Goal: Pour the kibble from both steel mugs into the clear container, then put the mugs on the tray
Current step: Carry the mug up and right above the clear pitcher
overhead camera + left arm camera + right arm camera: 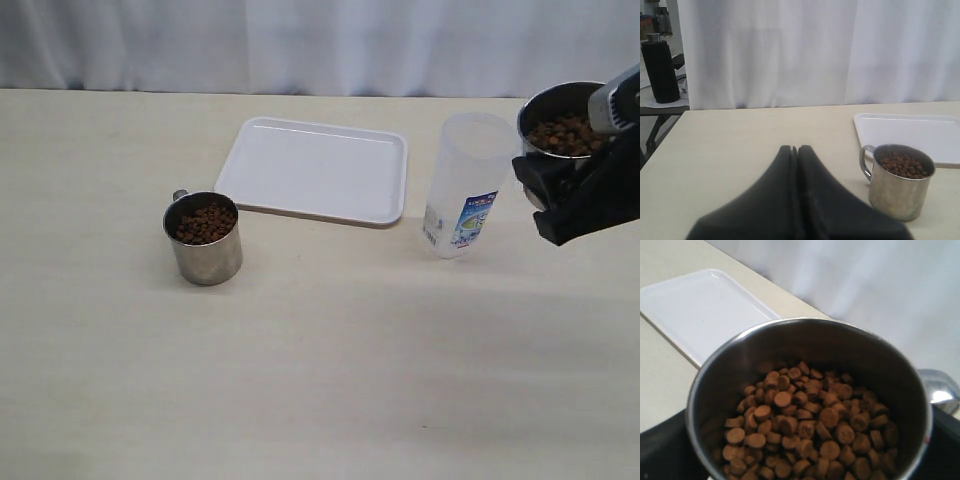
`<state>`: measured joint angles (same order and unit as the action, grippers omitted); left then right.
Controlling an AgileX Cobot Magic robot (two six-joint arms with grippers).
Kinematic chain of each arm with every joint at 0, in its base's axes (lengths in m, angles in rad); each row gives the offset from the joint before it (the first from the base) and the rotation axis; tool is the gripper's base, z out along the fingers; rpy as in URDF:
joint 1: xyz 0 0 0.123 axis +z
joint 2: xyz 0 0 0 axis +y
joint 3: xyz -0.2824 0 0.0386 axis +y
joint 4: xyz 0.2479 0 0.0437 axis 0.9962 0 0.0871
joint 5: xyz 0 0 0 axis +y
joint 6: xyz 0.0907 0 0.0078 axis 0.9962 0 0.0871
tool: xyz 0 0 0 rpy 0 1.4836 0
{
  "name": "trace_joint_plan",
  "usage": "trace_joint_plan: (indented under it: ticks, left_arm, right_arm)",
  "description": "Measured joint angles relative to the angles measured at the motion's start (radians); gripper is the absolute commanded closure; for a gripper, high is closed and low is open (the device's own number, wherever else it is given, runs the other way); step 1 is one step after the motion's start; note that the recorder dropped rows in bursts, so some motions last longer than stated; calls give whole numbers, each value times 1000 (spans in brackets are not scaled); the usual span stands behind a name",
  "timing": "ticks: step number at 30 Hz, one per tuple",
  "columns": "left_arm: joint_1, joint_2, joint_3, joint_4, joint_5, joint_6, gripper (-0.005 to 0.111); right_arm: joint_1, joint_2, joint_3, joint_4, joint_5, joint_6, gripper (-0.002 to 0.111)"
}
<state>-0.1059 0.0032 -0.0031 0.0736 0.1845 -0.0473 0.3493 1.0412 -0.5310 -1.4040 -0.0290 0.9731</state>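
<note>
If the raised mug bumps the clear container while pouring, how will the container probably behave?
The clear container looks empty and thin-walled, so it is probably light and easy to shove. It stands tall on a narrow base, so a bump from the raised mug near its rim would likely topple it.

Pale beige tabletop (320, 380), white curtain (320, 40) behind, small side table (662, 109) with a black bottle (660, 70).

Ext high over table (320, 380), L wrist low, R wrist tight on mug (810, 342), tray (320, 165) shared
</note>
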Motion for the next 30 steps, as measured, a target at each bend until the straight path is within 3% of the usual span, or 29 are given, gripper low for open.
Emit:
trace_joint_plan:
  ticks: [15, 24, 30]
  left_arm:
    - [0, 0, 0, 0, -1, 0, 107]
    - [0, 0, 0, 0, -1, 0, 107]
    - [0, 0, 0, 0, -1, 0, 107]
  right_arm:
    - [0, 91, -161, -54, 120, -156, 104]
    - [0, 276, -242, -270, 153, -163, 104]
    - [0, 337, -278, -318, 210, -163, 104]
